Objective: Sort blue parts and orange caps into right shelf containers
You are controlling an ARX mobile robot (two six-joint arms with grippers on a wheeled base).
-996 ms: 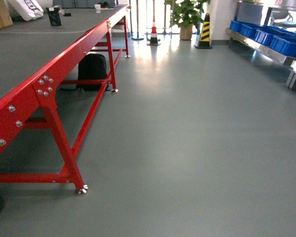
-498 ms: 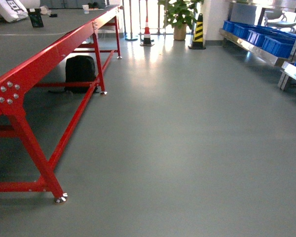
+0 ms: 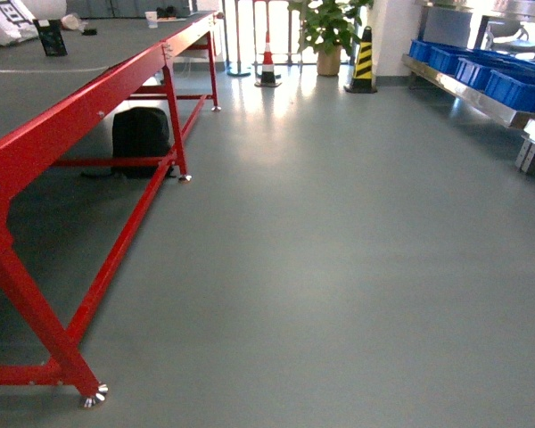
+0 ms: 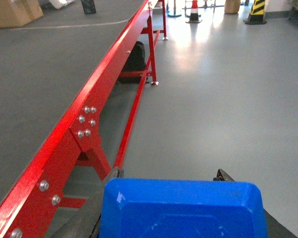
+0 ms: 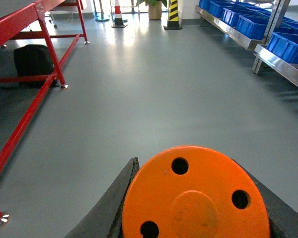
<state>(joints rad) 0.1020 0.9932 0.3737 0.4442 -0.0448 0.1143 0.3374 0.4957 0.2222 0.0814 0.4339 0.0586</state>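
Note:
In the left wrist view a bright-blue part fills the bottom of the frame, and my left gripper is shut on it, a dark finger on each side. In the right wrist view my right gripper is shut on an orange cap, whose flat top with three holes faces the camera. The right shelf containers are blue crates on a low metal shelf at the far right, also seen as blue crates in the right wrist view. Neither gripper shows in the head view.
A long red-framed table runs along the left, with a black backpack under it. At the far end stand a red-white cone, a yellow-black cone and a potted plant. Grey floor lies between table and shelf.
The head view has shifted: the nearest table foot slid left and down in the frame and the backpack moved left. The base has moved across the floor.

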